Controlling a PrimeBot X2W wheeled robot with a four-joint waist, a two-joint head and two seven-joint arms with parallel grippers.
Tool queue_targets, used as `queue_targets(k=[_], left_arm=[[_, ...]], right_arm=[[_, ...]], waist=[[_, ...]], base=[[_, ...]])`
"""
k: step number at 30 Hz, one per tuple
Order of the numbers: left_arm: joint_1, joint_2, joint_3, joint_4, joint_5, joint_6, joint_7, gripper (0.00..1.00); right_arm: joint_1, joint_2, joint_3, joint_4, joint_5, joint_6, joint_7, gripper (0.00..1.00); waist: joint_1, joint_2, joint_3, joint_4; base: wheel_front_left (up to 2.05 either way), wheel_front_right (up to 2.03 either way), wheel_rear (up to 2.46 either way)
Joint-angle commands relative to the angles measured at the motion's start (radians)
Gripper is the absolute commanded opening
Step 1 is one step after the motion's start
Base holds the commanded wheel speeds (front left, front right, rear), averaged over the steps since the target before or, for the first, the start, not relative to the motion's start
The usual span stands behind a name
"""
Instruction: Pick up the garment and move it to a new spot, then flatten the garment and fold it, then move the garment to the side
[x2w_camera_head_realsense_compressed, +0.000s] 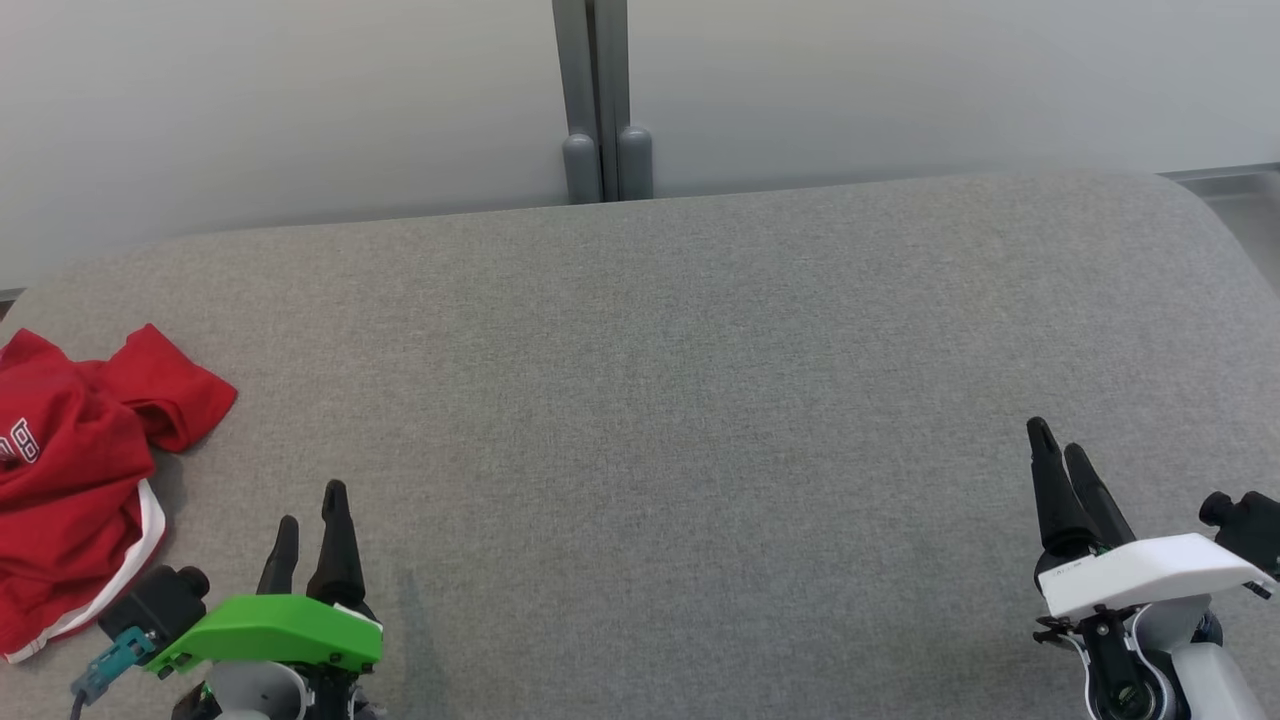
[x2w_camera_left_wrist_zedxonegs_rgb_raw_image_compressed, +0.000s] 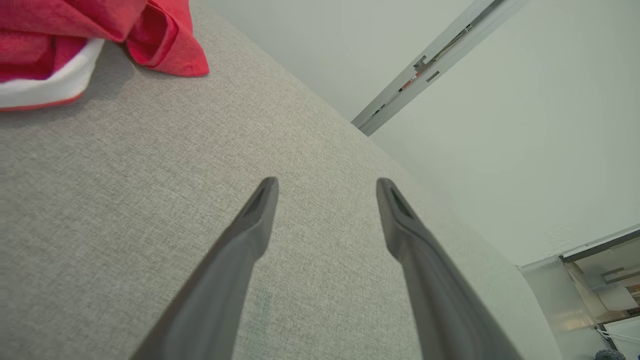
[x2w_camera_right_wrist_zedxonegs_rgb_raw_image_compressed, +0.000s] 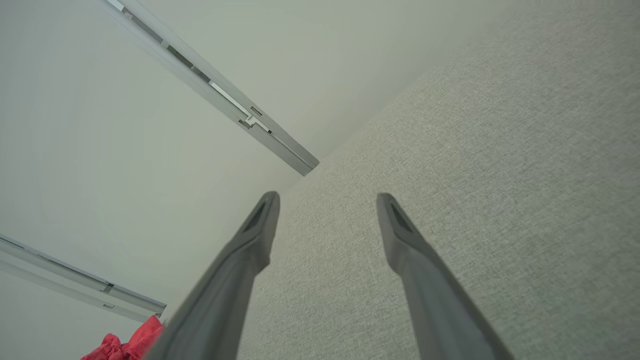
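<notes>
Grey woven fabric covers the padded surface (x2w_camera_head_realsense_compressed: 650, 400), which has rounded far corners.

Head view: the red garment (x2w_camera_head_realsense_compressed: 70, 480) lies crumpled at the surface's left edge, with a white hem band and white lettering. The green-cased left gripper (x2w_camera_head_realsense_compressed: 310, 505) sits near it without touching. The white-cased right gripper (x2w_camera_head_realsense_compressed: 1057, 438) is well apart on the right.

Left wrist view: the tapered dark fingers are spread wide and hold nothing. The garment lies at upper left in soft folds.

Right wrist view: the fingers are spread wide and empty over the weave. A red corner shows at bottom left.
</notes>
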Motion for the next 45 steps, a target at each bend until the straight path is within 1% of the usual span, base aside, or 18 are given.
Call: queue_targets(k=[1, 4, 6, 20, 31, 42, 45], left_arm=[[-0.033, 0.011, -0.005, -0.005, 0.038, 0.007, -0.012, 1.0], [-0.036, 0.013, -0.012, 0.002, 0.078, 0.012, -0.021, 1.0], [-0.039, 0.016, -0.022, 0.003, 0.124, 0.019, -0.03, 1.0], [-0.05, 0.033, -0.072, -0.003, 0.299, 0.061, -0.07, 1.0], [-0.051, 0.038, -0.101, 0.032, 0.402, 0.081, -0.098, 1.0], [-0.055, 0.042, -0.114, 0.062, 0.499, 0.091, -0.124, 1.0], [-0.053, 0.038, -0.113, 0.057, 0.514, 0.087, -0.13, 1.0]], right_arm=[[-0.013, -0.005, 0.003, -0.015, -0.039, 0.0, -0.012, 1.0], [-0.014, -0.004, 0.005, -0.011, -0.077, 0.0, -0.021, 1.0], [-0.017, -0.004, 0.007, -0.009, -0.117, 0.0, -0.031, 1.0], [-0.029, 0.002, -0.001, -0.023, -0.298, 0.0, -0.07, 1.0], [-0.023, 0.006, 0.001, -0.002, -0.423, 0.0, -0.099, 1.0], [-0.029, 0.01, -0.005, 0.023, -0.53, 0.0, -0.124, 1.0], [-0.03, 0.011, -0.01, 0.021, -0.552, 0.0, -0.131, 1.0]], waist=[[0.0, 0.0, 0.0, 0.001], [0.0, 0.0, 0.0, 0.003], [0.0, 0.0, 0.001, 0.005], [0.0, 0.0, 0.004, 0.013], [0.0, 0.0, 0.005, 0.018], [0.0, 0.0, 0.008, 0.023], [0.0, 0.0, 0.009, 0.024]], base=[[0.0, 0.0, 0.0], [0.0, 0.0, 0.0], [0.0, 0.0, 0.0], [0.0, 0.0, 0.0], [0.0, 0.0, 0.0], [0.0, 0.0, 0.0], [0.0, 0.0, 0.0]])
